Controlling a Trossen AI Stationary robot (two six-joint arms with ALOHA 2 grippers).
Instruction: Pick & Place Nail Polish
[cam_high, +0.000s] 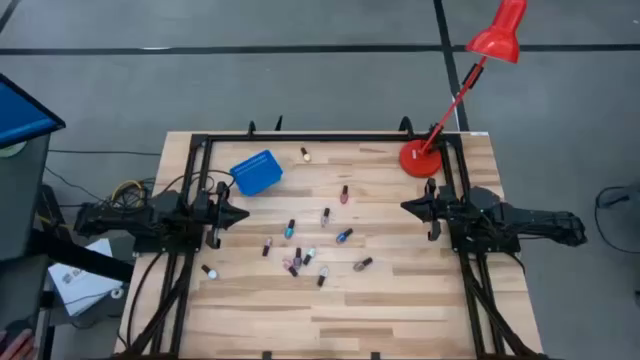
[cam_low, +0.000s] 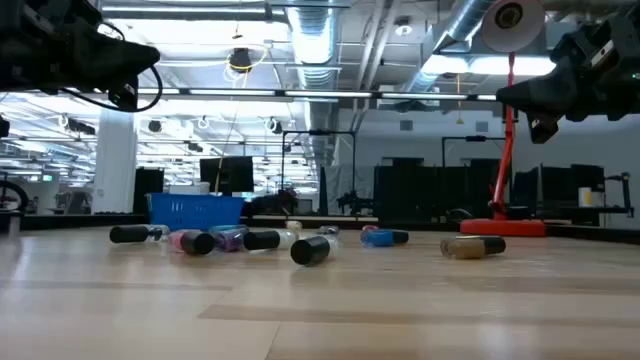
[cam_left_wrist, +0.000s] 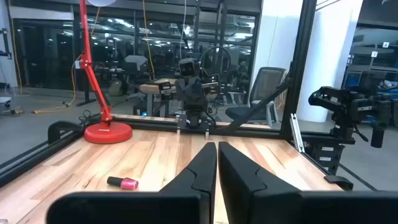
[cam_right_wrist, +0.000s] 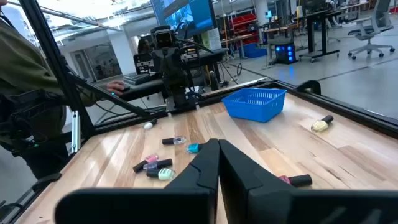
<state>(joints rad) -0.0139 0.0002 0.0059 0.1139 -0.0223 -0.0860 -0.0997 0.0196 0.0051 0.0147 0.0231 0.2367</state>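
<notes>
The wooden worktop carries a red desk lamp at its far right corner and a blue plastic bin far left of centre. The left gripper and right gripper hang at opposite edges, fingers pressed together, holding nothing. The nail polish bottles lie scattered mid-worktop (one black-capped stray rests beside the bin), well apart from both grippers.
</notes>
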